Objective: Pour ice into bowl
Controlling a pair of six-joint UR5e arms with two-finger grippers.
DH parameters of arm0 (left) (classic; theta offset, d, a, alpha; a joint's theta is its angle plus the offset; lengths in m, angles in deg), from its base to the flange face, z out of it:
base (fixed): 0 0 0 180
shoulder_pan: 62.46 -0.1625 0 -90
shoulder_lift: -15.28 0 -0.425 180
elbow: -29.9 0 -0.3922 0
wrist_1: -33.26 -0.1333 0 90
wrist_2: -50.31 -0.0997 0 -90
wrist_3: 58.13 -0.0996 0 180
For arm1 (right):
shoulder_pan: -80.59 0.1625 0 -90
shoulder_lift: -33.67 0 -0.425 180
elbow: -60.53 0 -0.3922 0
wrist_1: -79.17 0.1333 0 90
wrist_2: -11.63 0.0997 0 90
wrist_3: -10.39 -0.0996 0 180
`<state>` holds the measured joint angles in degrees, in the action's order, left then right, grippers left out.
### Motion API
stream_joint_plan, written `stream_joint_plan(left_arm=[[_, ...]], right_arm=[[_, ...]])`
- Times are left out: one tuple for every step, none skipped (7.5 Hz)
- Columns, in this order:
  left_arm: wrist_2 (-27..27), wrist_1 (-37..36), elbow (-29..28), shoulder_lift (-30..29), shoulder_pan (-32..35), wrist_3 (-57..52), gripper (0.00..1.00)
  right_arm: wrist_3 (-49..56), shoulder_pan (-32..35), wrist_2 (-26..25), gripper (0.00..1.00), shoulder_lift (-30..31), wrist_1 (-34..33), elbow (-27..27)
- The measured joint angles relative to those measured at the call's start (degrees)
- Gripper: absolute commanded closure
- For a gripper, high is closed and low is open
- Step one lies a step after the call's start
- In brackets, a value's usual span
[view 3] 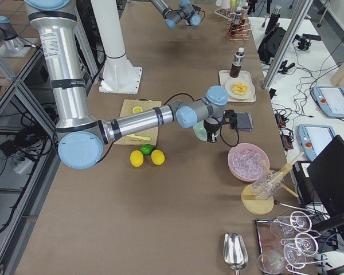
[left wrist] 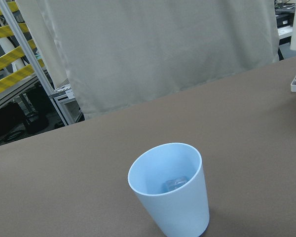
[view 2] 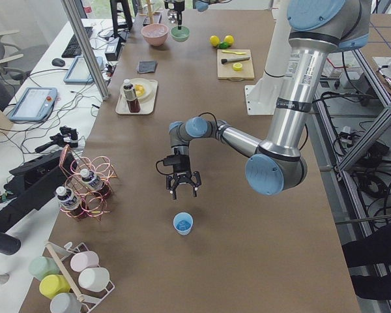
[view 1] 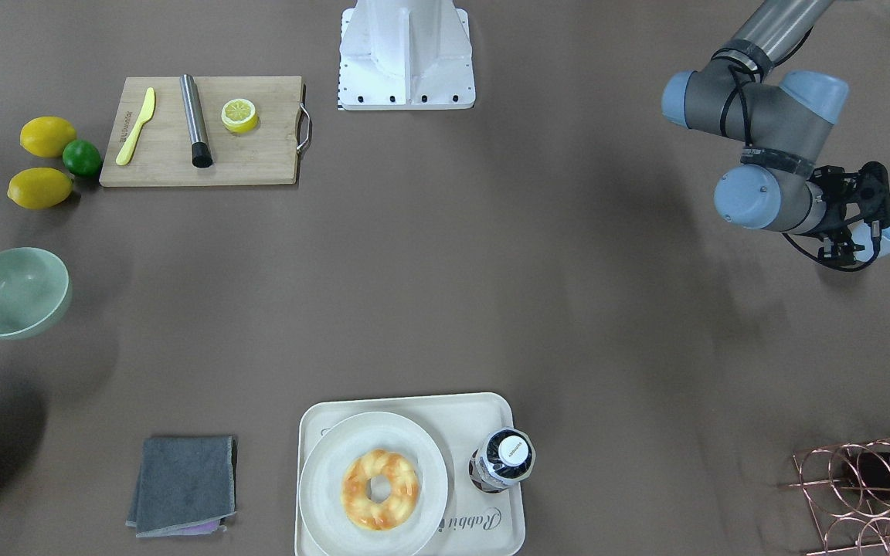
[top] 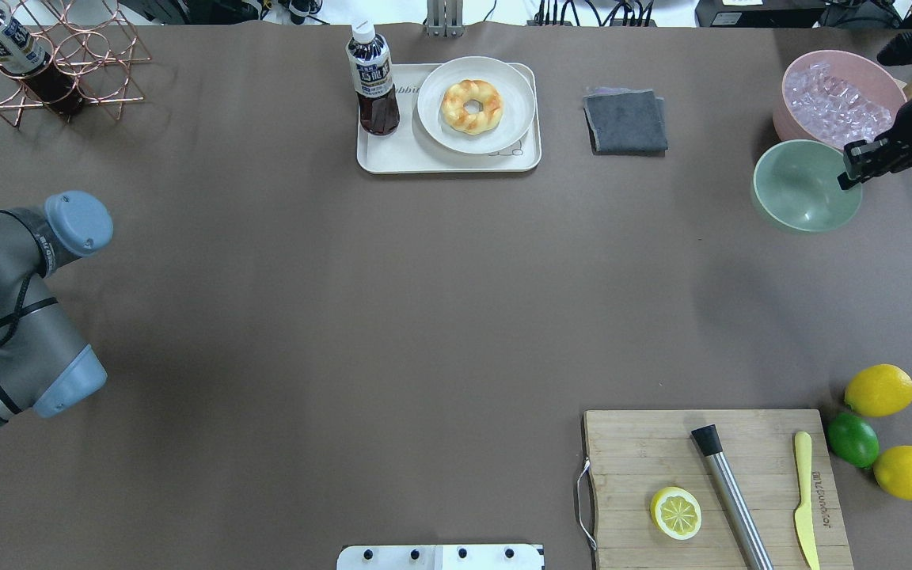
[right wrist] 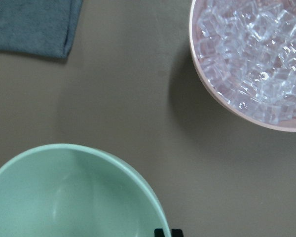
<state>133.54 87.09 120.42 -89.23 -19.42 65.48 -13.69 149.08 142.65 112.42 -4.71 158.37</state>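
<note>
Closest to the lens, down at the left wrist: light blue plastic cup (left wrist: 170,192), upright on the brown table (left wrist: 64,187), with small clear glassy ice (left wrist: 175,183) lying at its bottom; only one cube clearly made out from here. Left gripper (view 1: 862,224) hovering just above and beside that cup, fingers spread wide, clear of its wall.

Over to the other end now: round pale mint-green bowl (top: 804,190), smooth and matte, bare inside, held up in the air just beside the pink round tub (top: 780,119) heaped with a much bigger mass of ice. Right gripper (top: 849,176) right at the bowl's rim, fingertips drawn close together and, by the look of it, pinching that rim.

Cup and bowl well apart, then, at opposite ends of the table.

Grey folded cloth (top: 626,120) lying flat near the bowl. Back on the robot's side, wooden cutting board (top: 630,443) carrying a halved lemon (top: 675,513), a steel muddler (top: 731,495) and a yellow plastic knife (top: 804,499).
</note>
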Motion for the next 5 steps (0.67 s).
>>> stream_joint_plan(left_arm=[[0.00, 0.24, -1.95, -0.17, -0.65, 0.54, 0.03], [0.00, 0.64, -3.09, -0.13, -0.95, 1.06, 0.03], [0.00, 0.88, -3.81, -0.01, -0.96, 1.33, 0.03], [0.00, 0.97, -4.42, 0.11, -0.92, 1.45, 0.03], [0.00, 1.00, -4.95, 0.28, -0.92, 1.47, 0.03]], right_arm=[[-1.70, -0.51, -0.55, 1.00, -3.41, -5.16, 1.30], [-3.72, -1.88, -1.48, 1.00, -6.69, -8.63, 1.43], [-6.57, -3.77, -2.77, 1.00, -10.56, -11.29, 0.72], [-9.74, -5.99, -5.00, 1.00, -14.87, -13.11, -0.81], [-14.08, -8.69, -7.40, 1.00, -18.77, -14.32, -2.45]])
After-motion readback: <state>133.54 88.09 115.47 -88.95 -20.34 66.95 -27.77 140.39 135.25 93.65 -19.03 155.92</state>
